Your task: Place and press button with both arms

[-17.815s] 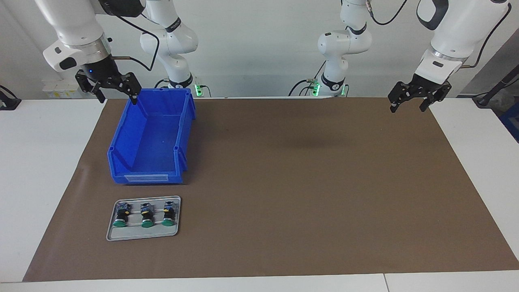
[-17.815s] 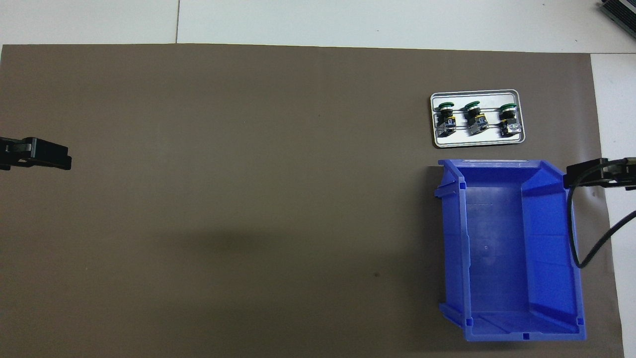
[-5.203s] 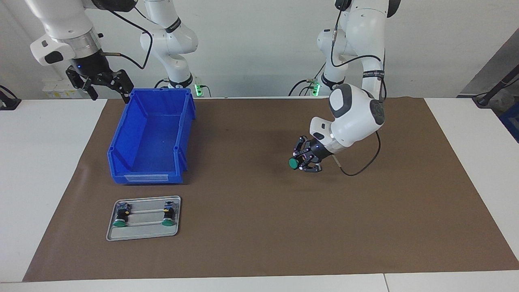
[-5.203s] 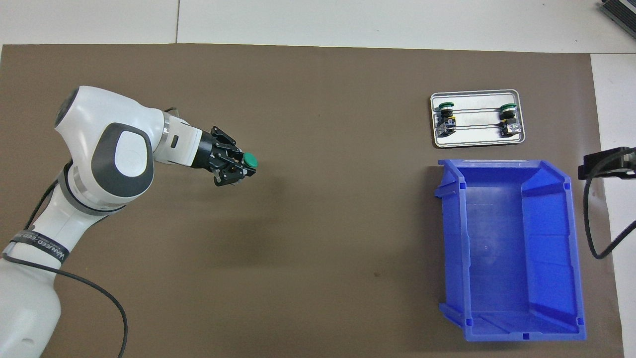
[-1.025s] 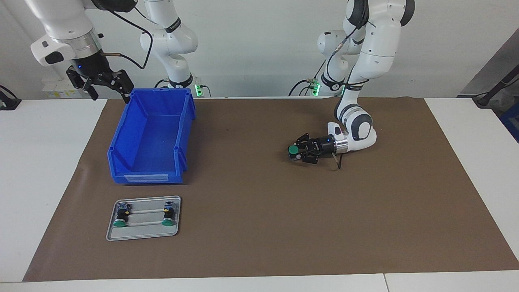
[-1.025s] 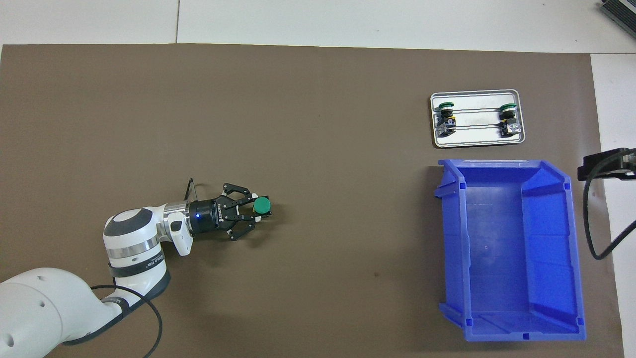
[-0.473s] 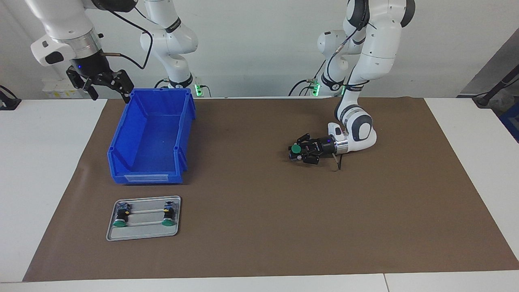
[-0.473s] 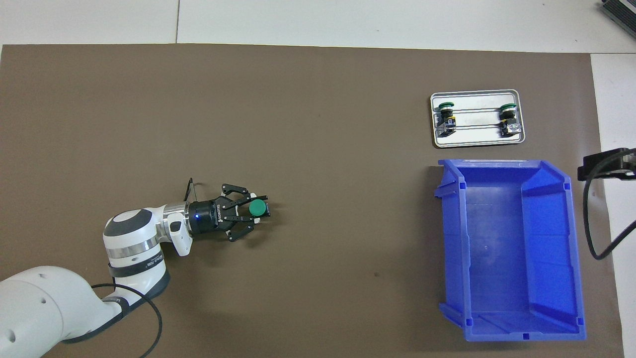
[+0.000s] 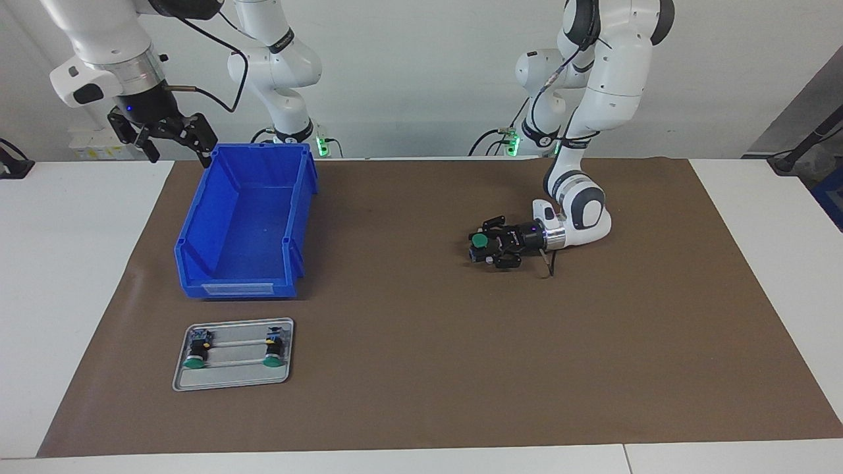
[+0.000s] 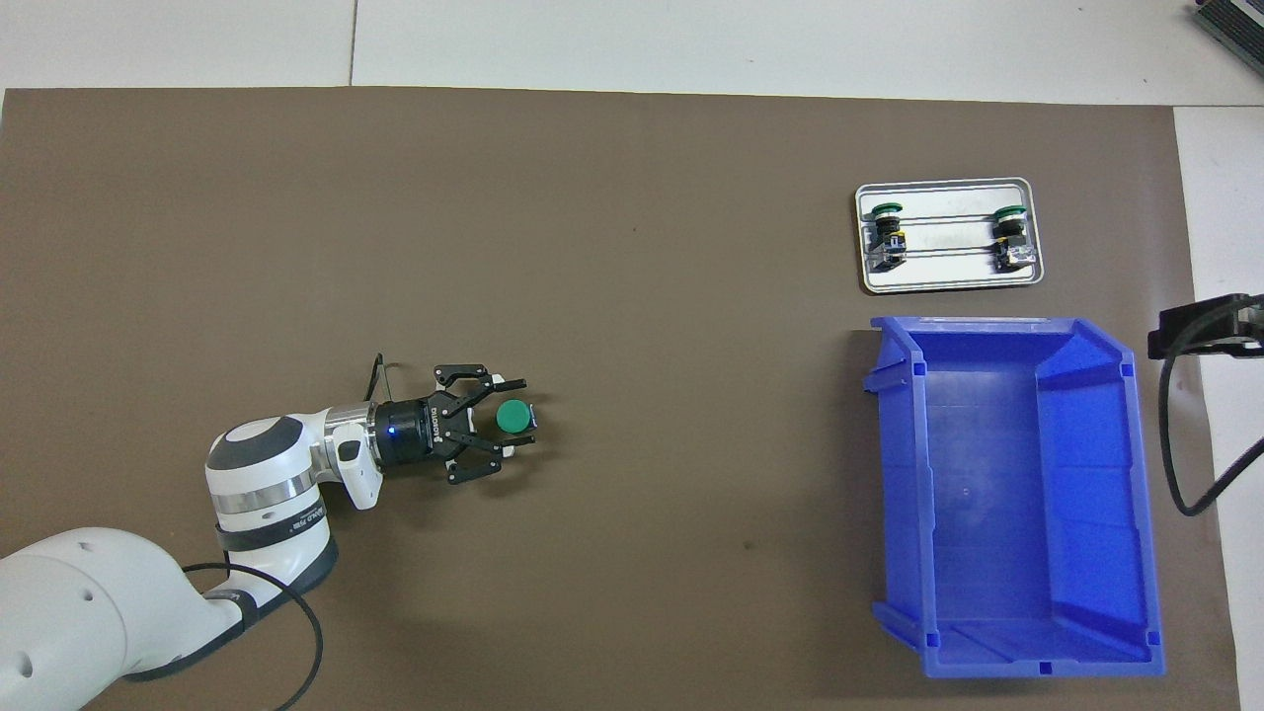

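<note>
A green-capped button (image 10: 511, 417) (image 9: 481, 241) rests on the brown mat near its middle, toward the left arm's end, with its round cap showing from above. My left gripper (image 10: 514, 418) (image 9: 487, 245) lies low and level over the mat, open, one finger on each side of the button with a small gap to the cap. My right gripper (image 9: 178, 146) (image 10: 1200, 331) waits open in the air by the blue bin's end nearest the metal tray. Two more buttons (image 9: 195, 352) (image 9: 273, 349) lie in the metal tray.
The blue bin (image 9: 237, 288) (image 10: 899, 474) stands at the right arm's end of the mat. The metal tray (image 9: 232, 383) (image 10: 946, 285) lies just farther from the robots than the bin. The left arm's cable (image 9: 548, 266) touches the mat beside its wrist.
The left gripper's fingers have spread apart and let go of the button, which now stands on the mat between them. The right arm has not moved.
</note>
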